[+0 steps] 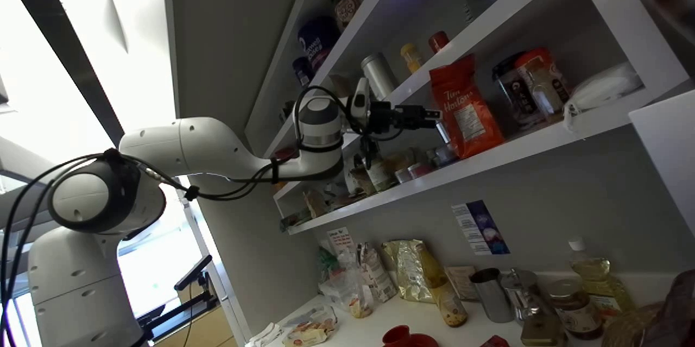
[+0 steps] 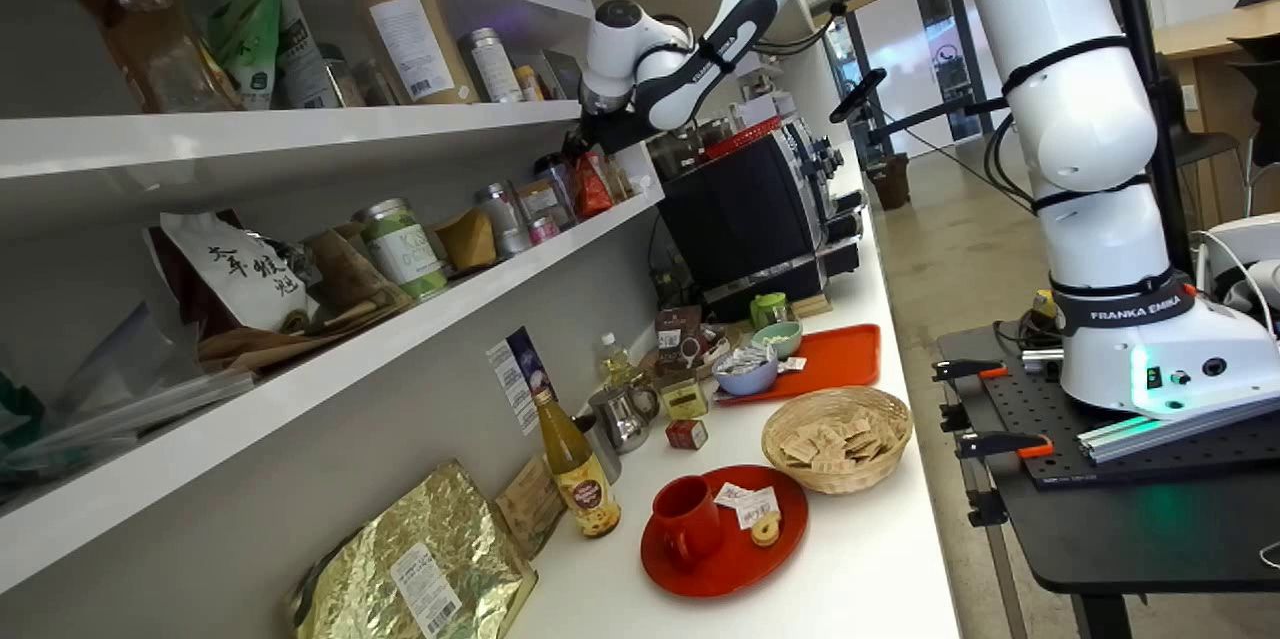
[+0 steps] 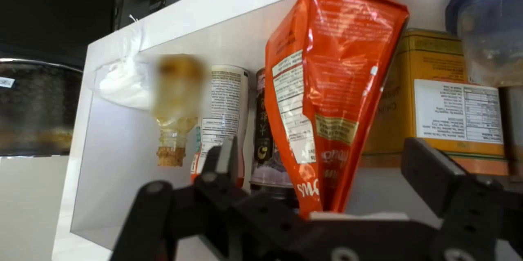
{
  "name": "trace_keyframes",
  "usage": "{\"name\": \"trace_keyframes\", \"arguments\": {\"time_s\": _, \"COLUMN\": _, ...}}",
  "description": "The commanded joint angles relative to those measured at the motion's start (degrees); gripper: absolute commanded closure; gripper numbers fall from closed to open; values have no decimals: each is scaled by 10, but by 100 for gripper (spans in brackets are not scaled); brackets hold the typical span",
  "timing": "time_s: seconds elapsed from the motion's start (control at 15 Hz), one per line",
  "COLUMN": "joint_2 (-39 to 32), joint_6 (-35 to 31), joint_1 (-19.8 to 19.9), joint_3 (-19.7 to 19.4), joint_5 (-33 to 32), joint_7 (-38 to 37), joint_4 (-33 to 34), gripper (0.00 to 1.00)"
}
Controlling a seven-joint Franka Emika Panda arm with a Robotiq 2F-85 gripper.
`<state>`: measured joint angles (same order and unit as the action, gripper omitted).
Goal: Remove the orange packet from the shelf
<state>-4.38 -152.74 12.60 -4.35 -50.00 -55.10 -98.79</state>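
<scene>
Well, in an exterior view the orange packet (image 1: 467,108) stands on the shelf (image 1: 543,140); in an exterior view, jars (image 2: 507,219) stand near it. In the wrist view the spread gripper (image 3: 320,159) frames it, a dark can (image 3: 260,130) and yellow tin (image 3: 433,105) partly behind.

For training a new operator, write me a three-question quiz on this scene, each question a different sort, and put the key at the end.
1. True or false: in the wrist view, the hand is open.

2. Fill the gap: the orange packet, standing on the shelf, is printed "Tim ......" on its front.

3. Choose one: which of these stands on the red plate?
a) the gold bag
b) the red cup
c) the wicker basket

Key: 1 true; 2 Hortons; 3 b.
</scene>
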Motion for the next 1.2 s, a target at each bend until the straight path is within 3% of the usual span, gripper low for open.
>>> {"name": "trace_keyframes", "arguments": {"time_s": 0.0, "joint_2": -23, "joint_6": -18, "joint_1": 5, "joint_3": -2, "joint_5": 4, "joint_7": 7, "joint_4": 7, "gripper": 0}}
{"name": "trace_keyframes", "arguments": {"time_s": 0.73, "joint_2": -52, "joint_6": -15, "joint_1": 14, "joint_3": -3, "joint_5": -3, "joint_7": 4, "joint_4": 37, "gripper": 0}}
{"name": "trace_keyframes", "arguments": {"time_s": 1.13, "joint_2": -55, "joint_6": -45, "joint_1": 21, "joint_3": 2, "joint_5": 20, "joint_7": 25, "joint_4": 39, "gripper": 0}}
